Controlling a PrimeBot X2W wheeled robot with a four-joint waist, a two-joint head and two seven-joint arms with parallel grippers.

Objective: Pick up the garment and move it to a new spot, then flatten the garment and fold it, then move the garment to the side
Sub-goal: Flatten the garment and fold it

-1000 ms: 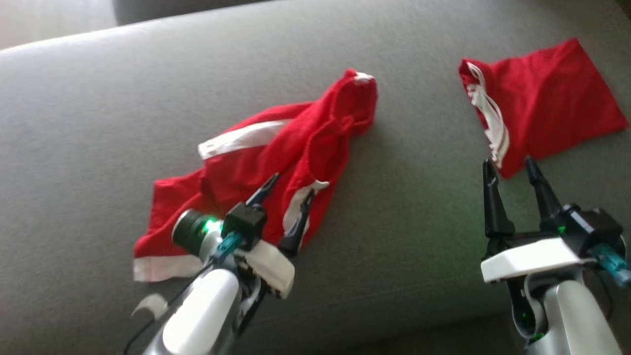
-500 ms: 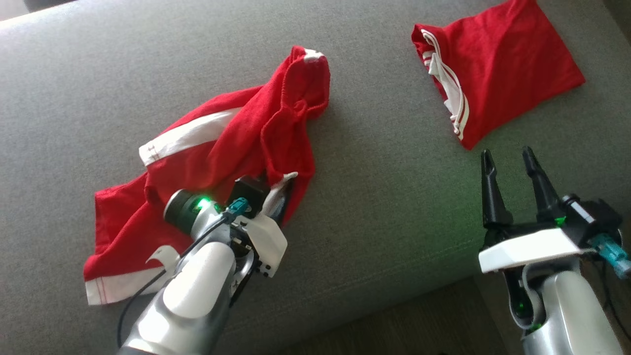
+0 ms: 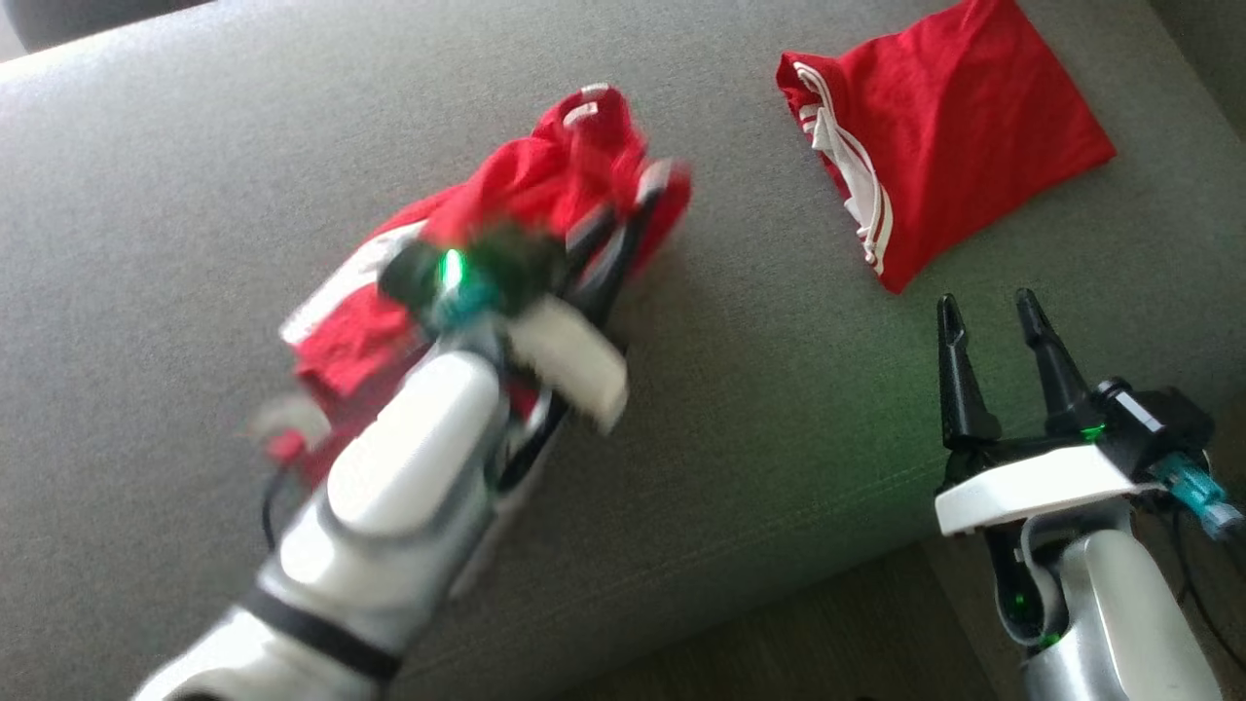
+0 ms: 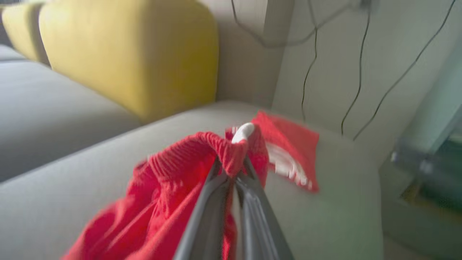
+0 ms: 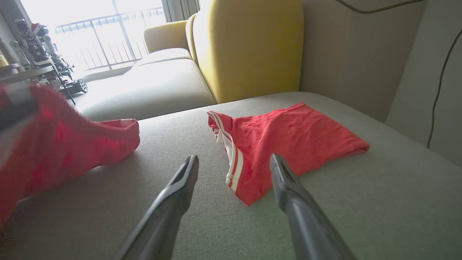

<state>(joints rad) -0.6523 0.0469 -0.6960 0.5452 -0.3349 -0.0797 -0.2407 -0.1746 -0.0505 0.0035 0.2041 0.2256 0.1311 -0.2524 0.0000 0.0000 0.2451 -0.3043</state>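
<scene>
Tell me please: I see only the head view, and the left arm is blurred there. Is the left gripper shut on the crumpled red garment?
Observer: Yes. The left wrist view shows the left gripper shut on a bunched fold of the crumpled garment.
Operator: Is all of it off the cushion?
Observer: No. In the right wrist view one end of it lies on the grey cushion.
Operator: What is behind the cushion?
Observer: A yellow backrest.

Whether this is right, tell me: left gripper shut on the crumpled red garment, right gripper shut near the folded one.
Wrong: the right gripper is open, per the right wrist view, near the folded red garment. The left gripper is shut on the crumpled red garment.
</scene>
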